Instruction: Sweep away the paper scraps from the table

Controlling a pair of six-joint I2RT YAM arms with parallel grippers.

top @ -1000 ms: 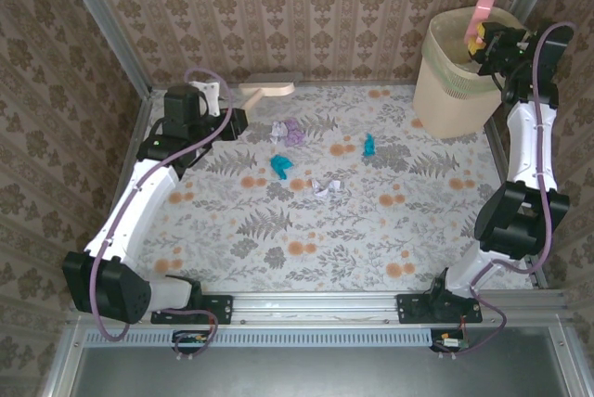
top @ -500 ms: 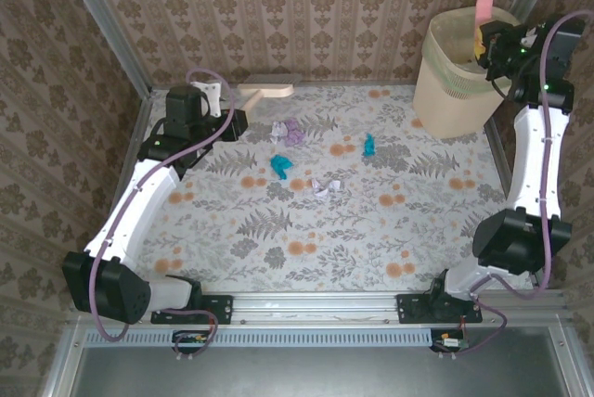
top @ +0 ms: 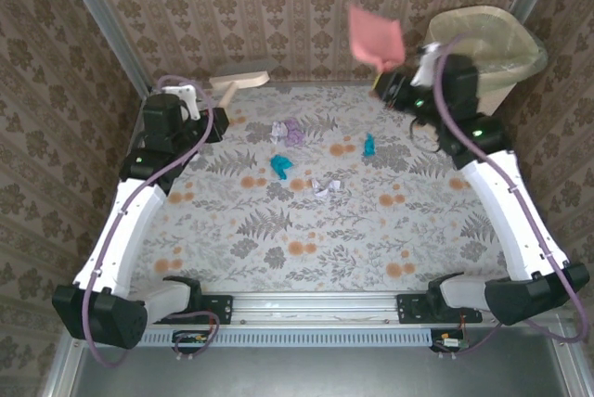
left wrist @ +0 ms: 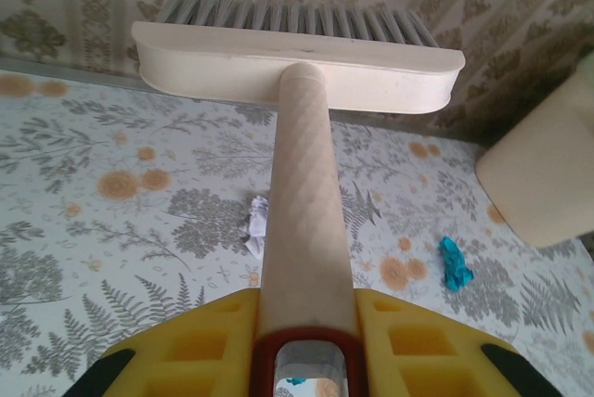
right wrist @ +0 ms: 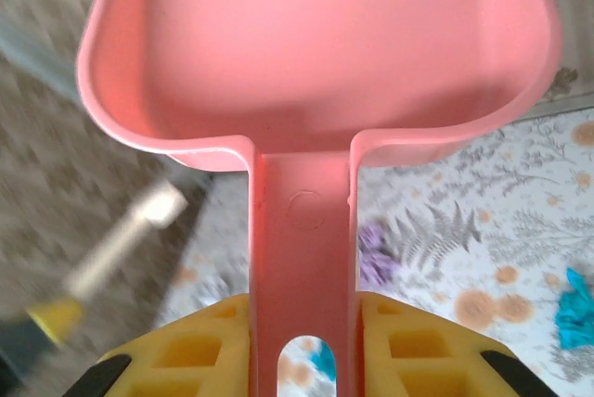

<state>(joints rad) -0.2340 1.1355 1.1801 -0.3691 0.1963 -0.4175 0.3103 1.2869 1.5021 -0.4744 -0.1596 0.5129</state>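
The paper scraps (top: 326,186) lie in a loose cluster on the far half of the table (top: 278,258), between your two arms. A purple-and-white wad (top: 290,132) sits farthest back, with a teal wad (top: 280,165) just nearer than it. A second teal piece (top: 369,145) lies off to the right, and a white wad is nearest the bases. Your left gripper (left wrist: 306,327) is clamped on the handle of a cream brush (left wrist: 297,58). Its grey-bristled head is over the far left corner, close to the back wall (top: 306,7) and well apart from the scraps. Your right gripper (right wrist: 304,323) is closed around the handle of a pink dustpan (right wrist: 316,35). You are holding the pan in the air over the far edge of the table, near the beige bin (top: 487,44) in the far right corner. From the right wrist, you can see the purple wad and a teal scrap on the table below the pan.
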